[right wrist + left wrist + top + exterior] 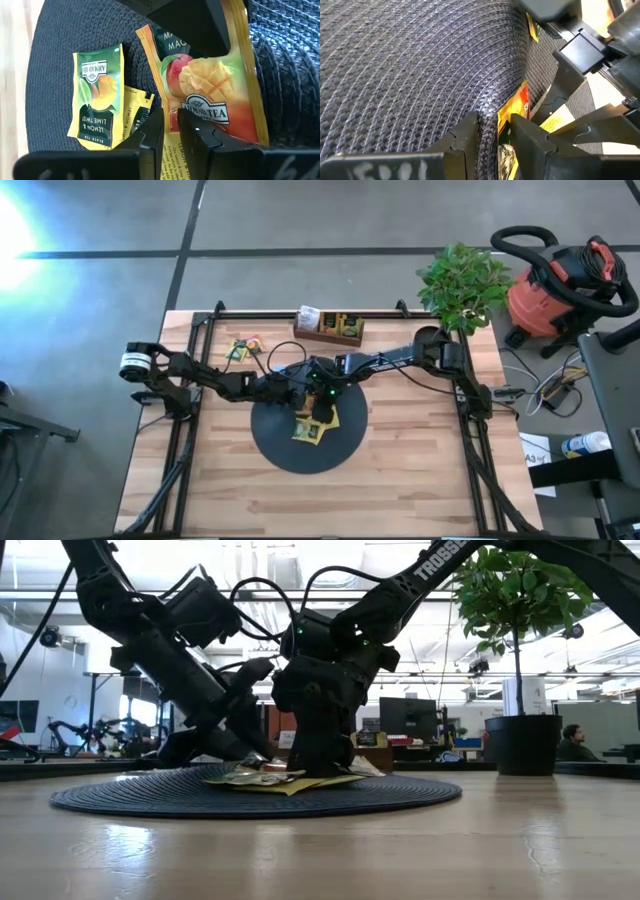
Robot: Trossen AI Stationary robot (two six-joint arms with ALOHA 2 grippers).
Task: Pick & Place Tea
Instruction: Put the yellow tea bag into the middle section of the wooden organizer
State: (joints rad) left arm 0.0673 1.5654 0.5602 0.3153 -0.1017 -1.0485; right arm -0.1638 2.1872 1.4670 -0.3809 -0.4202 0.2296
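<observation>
Two dark, matte-black articulated arms built of slender links joined by blocky housings. The left arm (190,375) ends at its base in a pale grey cylindrical cap with a dark band; the right arm (400,358) carries white block lettering reading "TROSS…" along one link. Loose black cables loop between the wrist housings, where a small green indicator light glows. Each end effector has two flat, angular black fingers (150,137) with bevelled edges; a white handwritten label marks the left end effector (492,142).

Tea packets (97,97) flat, overlapping on black disc (55,30).
</observation>
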